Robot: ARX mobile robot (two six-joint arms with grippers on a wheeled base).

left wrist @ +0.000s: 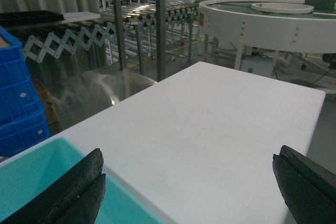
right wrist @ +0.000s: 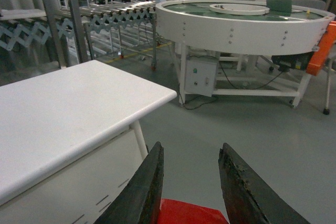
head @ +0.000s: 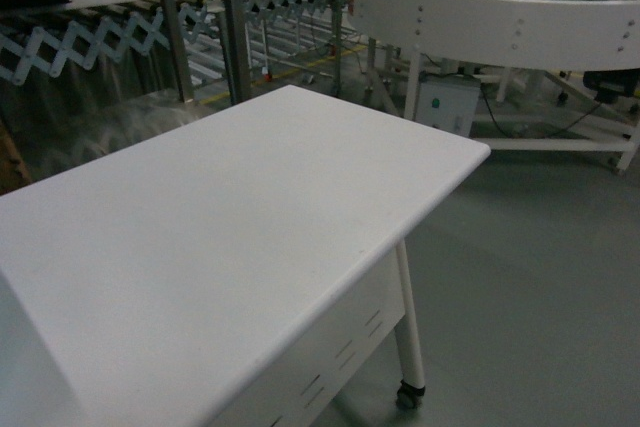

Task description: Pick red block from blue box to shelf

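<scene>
The left gripper (left wrist: pixel 186 184) hangs above the near end of the white surface (left wrist: pixel 210 124), its 2 fingers (left wrist: pixel 71 190) spread wide apart with nothing between them. At 8 o'clock in the left wrist view, a corner of the blue box (left wrist: pixel 31 182) shows under the left finger; only bare turquoise floor is visible there, and no red block can be seen inside it. The right gripper (right wrist: pixel 191 182) is held out past the edge of the surface, over the grey floor (right wrist: pixel 273 129), with its fingers (right wrist: pixel 244 187) a modest gap apart. Something red (right wrist: pixel 186 214) sits just below that gap at 6 o'clock, but too little of it shows to say whether it is the red block or whether the fingers pinch it. A roller conveyor stands beyond the far end of the surface at 11 o'clock. Judging from this, the block is not yet on the shelf, so the placing is still left.
</scene>
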